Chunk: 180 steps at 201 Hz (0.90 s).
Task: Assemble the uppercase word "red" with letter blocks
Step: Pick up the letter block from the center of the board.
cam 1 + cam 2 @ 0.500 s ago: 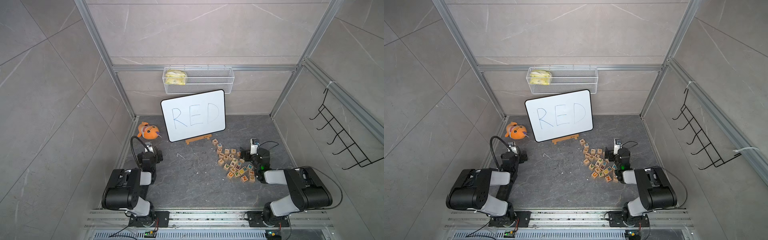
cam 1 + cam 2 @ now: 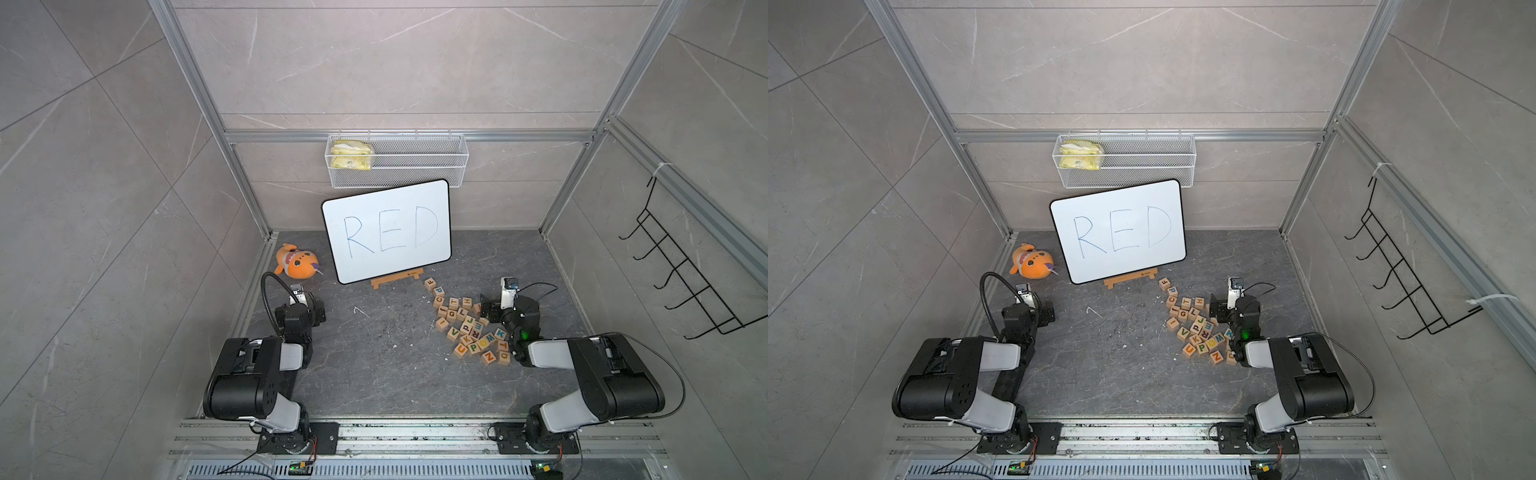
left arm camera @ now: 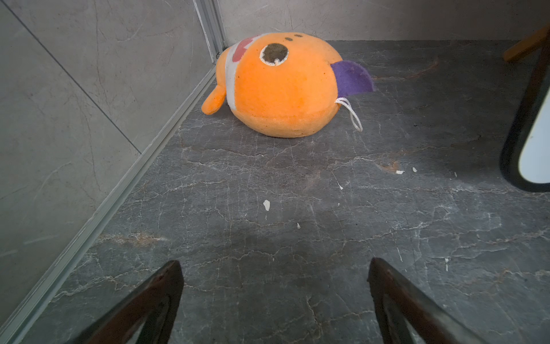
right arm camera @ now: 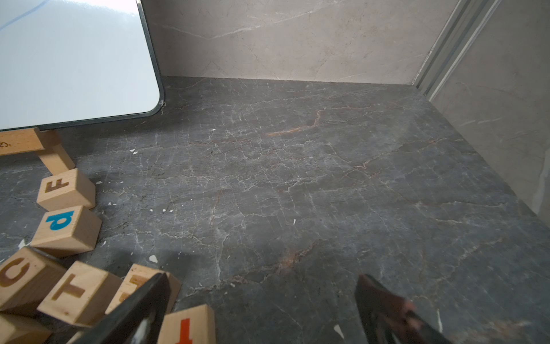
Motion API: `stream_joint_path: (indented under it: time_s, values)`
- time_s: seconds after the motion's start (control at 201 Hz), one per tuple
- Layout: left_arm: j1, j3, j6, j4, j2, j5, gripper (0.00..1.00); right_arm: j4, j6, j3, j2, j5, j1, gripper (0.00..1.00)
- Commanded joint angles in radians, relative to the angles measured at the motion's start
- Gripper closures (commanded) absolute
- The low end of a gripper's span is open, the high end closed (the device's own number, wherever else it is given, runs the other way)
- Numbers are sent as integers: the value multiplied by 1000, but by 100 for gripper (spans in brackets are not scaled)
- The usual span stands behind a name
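Observation:
The letter blocks (image 2: 467, 328) lie in a loose pile on the dark floor right of centre in both top views (image 2: 1198, 328). Among them a dark purple R (image 2: 476, 333) and a blue E (image 2: 478, 325) face up. My right gripper (image 2: 496, 307) stands open at the pile's right edge, holding nothing. In the right wrist view (image 4: 263, 283) one of its fingers (image 4: 143, 306) overlaps a block, and a red-lettered block (image 4: 187, 326) lies just inside it. My left gripper (image 2: 309, 305) is open and empty over bare floor (image 3: 275, 268), far from the blocks.
A white board (image 2: 386, 230) with handwritten "RED" leans on a wooden stand (image 2: 397, 277) at the back. An orange plush toy (image 3: 279, 86) lies in the back left corner ahead of my left gripper. A wire basket (image 2: 397, 164) hangs on the back wall.

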Motion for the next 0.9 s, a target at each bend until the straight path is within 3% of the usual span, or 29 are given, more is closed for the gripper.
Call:
stream_joint_path:
  time_s: [0.0,0.234,0.289,0.368,0.443,0.513,0.587,0.622,0.707,0.806,0.891]
  values:
    - [6,22,-21,24,-10,2,0,-13,-5,17,-5,-13,0,0]
    - [6,11,-16,42,-16,-1,0,-15,-3,23,-17,-5,1,0]
    - [5,-1,-4,41,-47,11,0,-103,-1,43,-75,3,2,0]
    - [5,-15,-13,-80,-199,-13,0,-261,38,64,-205,74,3,0]
    - [5,12,-87,-328,-418,-68,0,-435,151,101,-330,181,3,0]
    - [6,75,-236,-586,-618,-79,0,-724,270,197,-407,249,3,0]
    - [6,80,-444,-715,-781,-62,0,-1081,537,336,-404,380,0,0]
    - [5,45,-510,-698,-845,-10,0,-1215,625,391,-382,402,-2,0]
    - [5,-31,-494,-587,-939,247,0,-1260,601,434,-352,293,-4,0]
    - [4,40,-507,-700,-942,426,3,-1232,608,404,-393,213,-3,0]
    - [-8,118,-543,-799,-888,511,7,-1251,597,395,-447,172,-3,0]
